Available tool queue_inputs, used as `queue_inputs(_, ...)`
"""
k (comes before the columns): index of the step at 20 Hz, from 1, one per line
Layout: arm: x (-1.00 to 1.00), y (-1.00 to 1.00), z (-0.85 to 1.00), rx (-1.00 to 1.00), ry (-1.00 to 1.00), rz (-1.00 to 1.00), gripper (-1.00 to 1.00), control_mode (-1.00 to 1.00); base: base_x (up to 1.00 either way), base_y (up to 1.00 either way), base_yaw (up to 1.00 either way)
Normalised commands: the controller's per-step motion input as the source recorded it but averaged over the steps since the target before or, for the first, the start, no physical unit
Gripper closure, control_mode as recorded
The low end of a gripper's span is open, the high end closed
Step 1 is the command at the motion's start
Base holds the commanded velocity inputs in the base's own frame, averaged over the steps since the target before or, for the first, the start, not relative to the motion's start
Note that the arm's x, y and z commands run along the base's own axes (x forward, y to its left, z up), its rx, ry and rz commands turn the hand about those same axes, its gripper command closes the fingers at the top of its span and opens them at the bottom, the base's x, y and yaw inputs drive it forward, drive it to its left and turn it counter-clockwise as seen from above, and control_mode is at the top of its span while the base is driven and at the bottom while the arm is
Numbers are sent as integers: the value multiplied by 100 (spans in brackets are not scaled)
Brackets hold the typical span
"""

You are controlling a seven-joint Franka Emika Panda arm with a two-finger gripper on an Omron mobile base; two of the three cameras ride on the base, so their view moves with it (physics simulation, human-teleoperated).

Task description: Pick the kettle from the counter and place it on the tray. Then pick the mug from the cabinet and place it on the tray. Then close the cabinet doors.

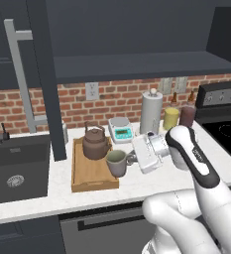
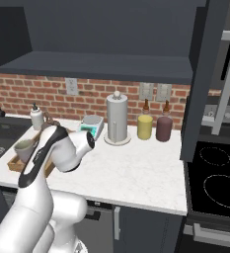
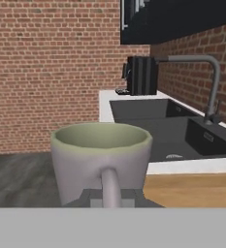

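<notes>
Mug (image 1: 117,162) gripped by its handle, positioned at the near right corner of the wooden tray (image 1: 85,180).

The gripper (image 1: 132,159) is clamped shut on the mug handle, which shows between the fingertips in the hand view; the mug (image 3: 101,160) is upright, greenish inside facing up. The brown kettle (image 1: 95,142) stands on the tray at 11 o'clock from the mug, just beside it. The tray lies on the white counter (image 1: 151,182), with the dark sink (image 1: 15,171) at its 9 o'clock. The paper-towel roll (image 1: 151,111) stands at the mug's 1 o'clock. Cabinet door (image 1: 46,74) stands open.
</notes>
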Motion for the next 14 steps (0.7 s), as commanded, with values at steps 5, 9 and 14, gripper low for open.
queue_inputs(5, 34, 13, -26, 0, 0, 0, 100, -100, 0, 0, 0)
queue_inputs(9, 29, 9, -22, 0, 0, 0, 100, -100, 0, 0, 0)
queue_inputs(14, 25, 9, -18, 0, 0, 0, 100, -100, 0, 0, 0)
